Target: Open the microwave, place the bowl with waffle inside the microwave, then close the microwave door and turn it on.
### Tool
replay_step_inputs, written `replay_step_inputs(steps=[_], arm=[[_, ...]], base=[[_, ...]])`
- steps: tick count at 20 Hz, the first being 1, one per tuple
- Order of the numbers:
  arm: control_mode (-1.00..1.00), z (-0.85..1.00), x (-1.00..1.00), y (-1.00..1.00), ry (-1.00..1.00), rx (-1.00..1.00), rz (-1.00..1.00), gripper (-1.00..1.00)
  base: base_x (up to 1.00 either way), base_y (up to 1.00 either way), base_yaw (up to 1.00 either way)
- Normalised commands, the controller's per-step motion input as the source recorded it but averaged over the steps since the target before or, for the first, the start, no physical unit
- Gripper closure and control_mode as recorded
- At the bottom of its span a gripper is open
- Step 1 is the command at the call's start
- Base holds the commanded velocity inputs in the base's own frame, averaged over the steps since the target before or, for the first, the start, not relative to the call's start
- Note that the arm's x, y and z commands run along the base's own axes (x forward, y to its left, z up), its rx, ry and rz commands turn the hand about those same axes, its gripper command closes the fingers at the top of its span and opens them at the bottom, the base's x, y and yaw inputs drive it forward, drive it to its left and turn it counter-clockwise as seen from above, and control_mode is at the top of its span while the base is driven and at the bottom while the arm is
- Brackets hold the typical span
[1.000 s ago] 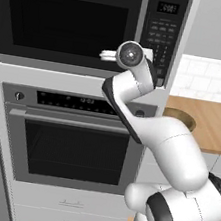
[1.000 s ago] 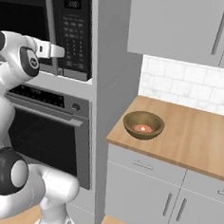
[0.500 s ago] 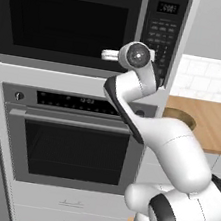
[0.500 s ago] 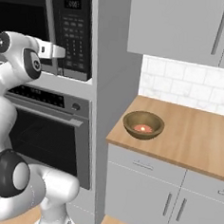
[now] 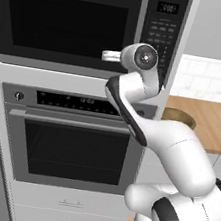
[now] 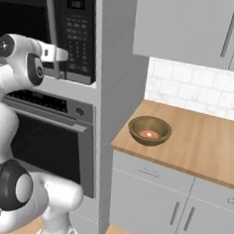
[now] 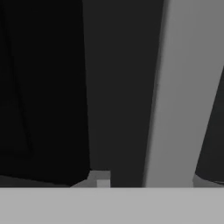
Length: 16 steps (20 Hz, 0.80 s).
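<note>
- I have the gripper (image 7: 148, 181) at the microwave door (image 5: 66, 22), which is shut, with the hand level with the lower part of its vertical bar handle (image 7: 183, 92).
- In the hand view the grey bar runs up between the two dark fingertips (image 7: 99, 177), so my jaws straddle the handle with a gap on the one side I can see; I read them as spread around it, not yet pinching.
- The handle is a rigid metal bar, smooth and probably slippery. I'd take it low down, square across its width, and pull along the door's swing, not straight out.
- The door is wide and hinged on the side far from the handle, so I expect some latch resistance and then a light arc.
- The bowl with waffle (image 6: 149, 131) sits on the wooden bench (image 6: 201, 145), right of the microwave (image 6: 71, 31) and lower, near the bench's front edge.
- It looks like a small, light, stiff wooden bowl. I'd grip it by the rim and keep it level so the waffle stays in.
</note>
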Motion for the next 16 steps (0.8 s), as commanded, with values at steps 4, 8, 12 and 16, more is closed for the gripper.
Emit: replay_step_inputs(steps=[4,8,12,16], arm=[[-1.00,0.00,-0.66,1.00,-0.03,-0.06,0.11,1.00],[-1.00,0.00,-0.93,1.00,-0.07,-0.11,0.06,1.00],[-1.00,-0.07,-1.00,1.00,-0.14,-0.12,0.03,1.00],[-1.00,-0.12,-1.00,1.00,-0.16,-0.08,0.01,1.00]], base=[[0.00,0.00,0.00],[0.00,0.00,0.00],[0.00,0.00,0.00],[0.00,0.00,0.00]])
